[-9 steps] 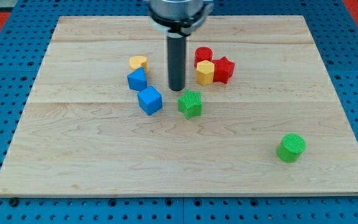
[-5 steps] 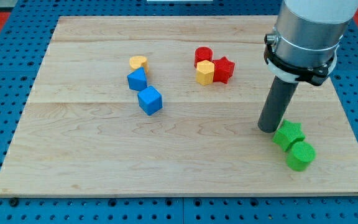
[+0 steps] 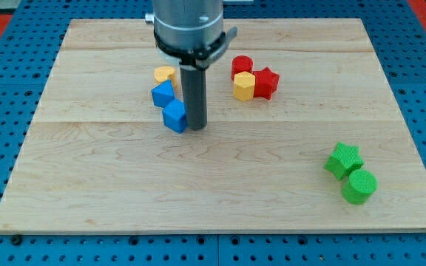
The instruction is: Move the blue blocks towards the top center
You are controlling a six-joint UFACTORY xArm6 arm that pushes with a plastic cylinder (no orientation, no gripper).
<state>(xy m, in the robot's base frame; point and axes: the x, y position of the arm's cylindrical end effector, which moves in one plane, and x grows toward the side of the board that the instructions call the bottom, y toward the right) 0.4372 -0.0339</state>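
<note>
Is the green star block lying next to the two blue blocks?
No, the green star block lies far off at the view's lower right beside the green round block, while the blue blocks sit left of center.

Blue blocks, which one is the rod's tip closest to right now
The lower blue cube: my tip sits against its right side. The other blue block lies farther up-left, beside the yellow block.

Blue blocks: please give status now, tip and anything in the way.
My tip against blue cube, its right side. Blue block just above it. Yellow block sits directly above both, not in the way.
</note>
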